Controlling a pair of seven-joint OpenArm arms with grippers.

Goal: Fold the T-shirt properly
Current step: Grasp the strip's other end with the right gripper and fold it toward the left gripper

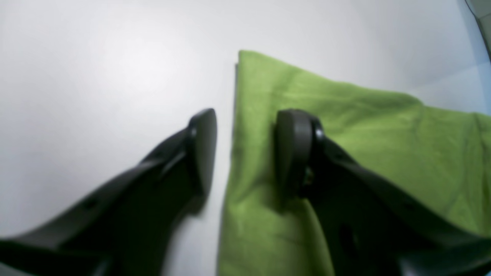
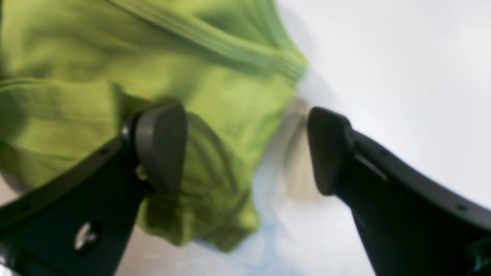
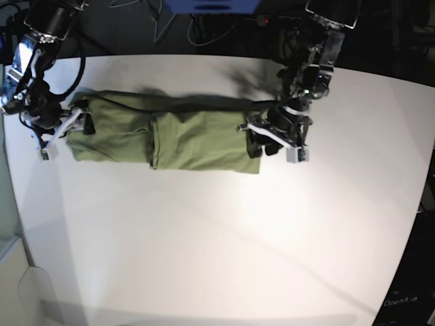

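Already the shirt (image 3: 170,139) is lying as a long narrow band near the table's (image 3: 224,238) far edge; both grippers, left (image 1: 245,153) and right (image 2: 245,147), are standing apart at its ends, gripping nothing, with the crosswise folds seemingly remaining.

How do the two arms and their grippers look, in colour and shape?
Both are dark. The left gripper and the right gripper have matte black curved fingers ending in rounded, flat pads, with small screws showing. In the base view, white parts sit near each wrist, and black cables run along the arms.
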